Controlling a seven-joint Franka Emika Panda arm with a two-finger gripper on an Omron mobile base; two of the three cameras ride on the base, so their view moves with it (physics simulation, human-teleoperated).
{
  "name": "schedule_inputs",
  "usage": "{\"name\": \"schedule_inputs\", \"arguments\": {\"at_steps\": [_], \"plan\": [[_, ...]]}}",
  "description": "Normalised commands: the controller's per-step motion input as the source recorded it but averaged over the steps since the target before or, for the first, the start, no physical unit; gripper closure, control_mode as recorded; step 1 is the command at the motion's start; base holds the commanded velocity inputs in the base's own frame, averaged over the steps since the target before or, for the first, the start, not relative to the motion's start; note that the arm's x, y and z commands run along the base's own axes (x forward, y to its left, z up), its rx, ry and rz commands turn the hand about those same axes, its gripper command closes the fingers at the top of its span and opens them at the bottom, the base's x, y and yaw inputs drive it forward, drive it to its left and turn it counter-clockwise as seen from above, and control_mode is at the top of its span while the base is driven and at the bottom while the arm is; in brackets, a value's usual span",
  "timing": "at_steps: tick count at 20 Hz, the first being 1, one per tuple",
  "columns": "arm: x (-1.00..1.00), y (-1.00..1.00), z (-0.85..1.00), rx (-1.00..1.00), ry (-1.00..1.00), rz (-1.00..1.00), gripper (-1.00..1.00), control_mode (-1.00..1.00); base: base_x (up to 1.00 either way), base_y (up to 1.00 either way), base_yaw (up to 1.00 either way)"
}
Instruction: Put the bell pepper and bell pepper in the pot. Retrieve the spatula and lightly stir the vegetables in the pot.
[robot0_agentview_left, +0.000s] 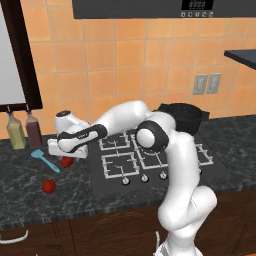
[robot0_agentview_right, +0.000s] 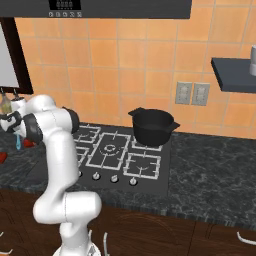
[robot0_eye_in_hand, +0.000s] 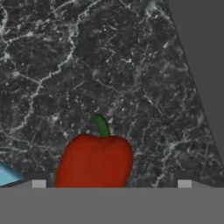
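Dark speckled counter (robot0_agentview_left: 30, 195) w/ black stovetop (robot0_agentview_left: 150, 165) set in, orange tile wall behind. White arm bent left over counter, hand low beside stove's left edge. Black pot (robot0_agentview_right: 151, 127) on back right burner, well apart from hand; inside not visible from here, so contents can't be told. Two bottles (robot0_agentview_left: 25, 131) by wall at far left. Light-blue spatula (robot0_agentview_left: 45, 160) flat on counter, just beside near pepper. One red bell pepper (robot0_agentview_left: 66, 161) directly under hand, close to stove; second bell pepper (robot0_agentview_left: 48, 186) nearer counter front, apart from first. In hand view, pepper (robot0_eye_in_hand: 94, 162) sits upright, green stem up, between two finger tips at bottom edge; gripper (robot0_eye_in_hand: 111, 183) jaws apart, one tip each side, not touching pepper as far as visible. Step in hand, by judgement: first pickup, neither pepper moved yet. Next move calls for lowering straight down, closing on pepper w/o nudging spatula, then long carry right to pot. Hood display digits too blurred to read; no brands or labels legible.
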Motion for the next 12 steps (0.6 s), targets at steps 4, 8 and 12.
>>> {"name": "schedule_inputs", "arguments": {"at_steps": [4, 8, 12], "plan": [[0.00, 0.00, -0.54, 0.00, 0.13, -0.08, -1.00, -1.00, 0.00, 0.00, 0.00], [0.00, 0.03, -0.51, 0.00, 0.11, -0.09, 1.00, -1.00, 0.00, 0.00, 0.00], [0.00, 0.02, -0.03, 0.00, 0.04, -0.02, 1.00, -1.00, 0.00, 0.00, 0.00]]}}
